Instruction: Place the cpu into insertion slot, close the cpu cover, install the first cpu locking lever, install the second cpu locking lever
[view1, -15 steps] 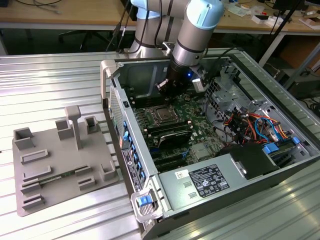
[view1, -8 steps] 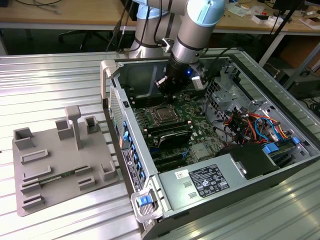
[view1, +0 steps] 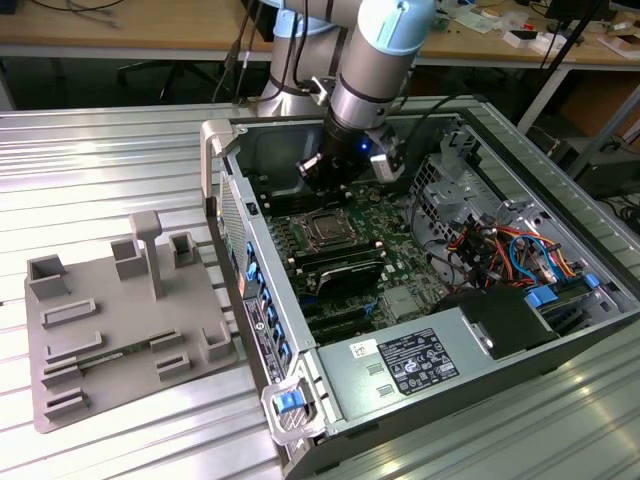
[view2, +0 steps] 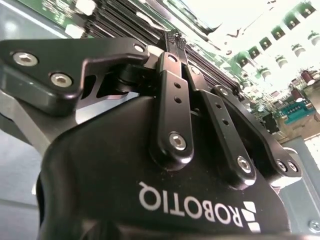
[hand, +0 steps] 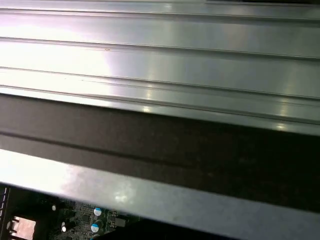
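Pincer first: gripper (view1: 312, 167) hanging just above the motherboard (view1: 400, 225) inside the open PC case (view1: 480, 420), a little way beyond the insertion slot (view1: 325, 230) and not touching it. In the second wrist view, gripper (view2: 174, 36) looks clenched, black fingers (view2: 172, 90) meeting at the tip with nothing visible pinched between them. Not resting on anything as far as the exterior view goes.

Insertion slot sitting mid-board, tucked between banks of long black memory slots (view1: 340, 268). Thin silver cpu cover (view1: 341, 222) seemingly lying flat on top of it, dark square in its window. Can't say for sure whether that's the cpu under there, too small to call. Same for the locking levers, honestly.

Counting time:
- one arm (view1: 375, 60), one gripper
- one insertion slot, one cpu cover
- two banks of memory slots, one either side of the slot
- one grey power supply box (view1: 400, 365) along the case's near end
- one grey parts fixture (view1: 120, 320) on the ribbed metal table (view1: 100, 160), off to the exterior view's left, right beside the case
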